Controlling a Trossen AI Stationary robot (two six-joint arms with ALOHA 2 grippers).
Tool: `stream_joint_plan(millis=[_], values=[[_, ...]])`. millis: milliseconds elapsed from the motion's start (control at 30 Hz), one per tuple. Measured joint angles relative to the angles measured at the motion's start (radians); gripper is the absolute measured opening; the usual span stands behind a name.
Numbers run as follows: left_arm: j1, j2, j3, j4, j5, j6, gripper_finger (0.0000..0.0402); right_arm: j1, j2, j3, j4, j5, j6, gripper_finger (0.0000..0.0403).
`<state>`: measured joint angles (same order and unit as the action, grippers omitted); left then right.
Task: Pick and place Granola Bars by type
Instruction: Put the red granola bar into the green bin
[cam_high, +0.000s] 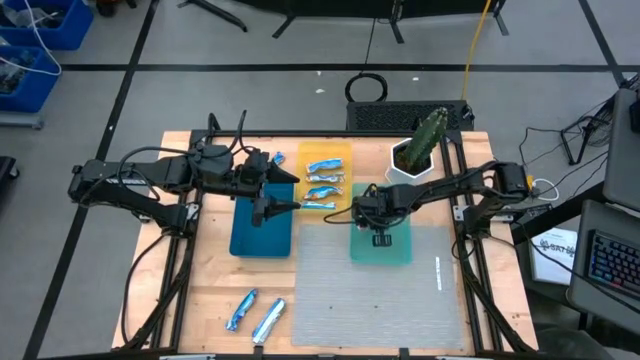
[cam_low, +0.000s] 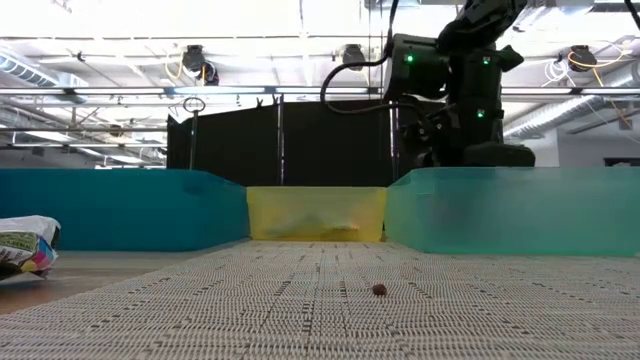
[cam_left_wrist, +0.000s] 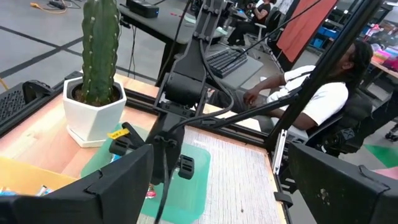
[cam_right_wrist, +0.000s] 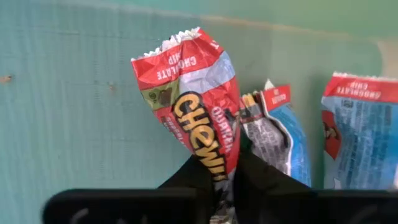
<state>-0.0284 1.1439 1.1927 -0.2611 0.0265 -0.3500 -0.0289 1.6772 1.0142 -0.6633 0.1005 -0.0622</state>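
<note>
Over the teal tray (cam_high: 395, 250) at centre-right of the high view, the right gripper (cam_high: 380, 232) hangs low with its fingers pinched on a red-topped granola bar (cam_right_wrist: 198, 102). The right wrist view shows the wrapper standing up out of the closed fingers, crimped end uppermost, against the tray's green floor. Two more bars (cam_right_wrist: 359, 134) with red tops and blue bodies lie just beside it in the same tray.

The left gripper (cam_high: 275, 205) sits over the blue tray (cam_high: 250, 240) left of centre, its dark fingers spread apart with nothing between them. Several blue-and-white bars (cam_high: 324, 182) rest in the yellow tray (cam_high: 340, 155) near the top middle, and two loose bars (cam_high: 256, 315) lie on the bare wood at lower left.

The likely trouble is the grip itself: the bar seems held by its lower end only, so the slick wrapper could slide out or swing during any move. Letting go here could also drop it onto the neighbouring bar, which lies very close. The two arms work near each other across the yellow tray, so a reach toward the centre risks contact.
</note>
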Motion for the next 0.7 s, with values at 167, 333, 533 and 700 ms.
stream_joint_plan(millis=[167, 333, 533, 700], values=[[0.0, 0.0, 0.0, 0.0, 0.0, 0.0, 0.0374, -0.004, 0.0, 0.0, -0.005, -0.001, 0.024, 0.0089], [0.0, 0.0, 0.0, 0.0, 0.0, 0.005, 0.0368, -0.004, 0.0, 0.0, -0.006, -0.001, 0.024, 0.0133], [0.0, 0.0, 0.0, 0.0, 0.0, 0.009, 0.0373, -0.003, -0.015, -0.001, -0.008, -0.001, 0.024, 0.0166], [0.0, 0.0, 0.0, 0.0, 0.0, 0.007, 0.0375, -0.003, -0.107, -0.001, -0.004, -0.001, 0.023, 0.0182]])
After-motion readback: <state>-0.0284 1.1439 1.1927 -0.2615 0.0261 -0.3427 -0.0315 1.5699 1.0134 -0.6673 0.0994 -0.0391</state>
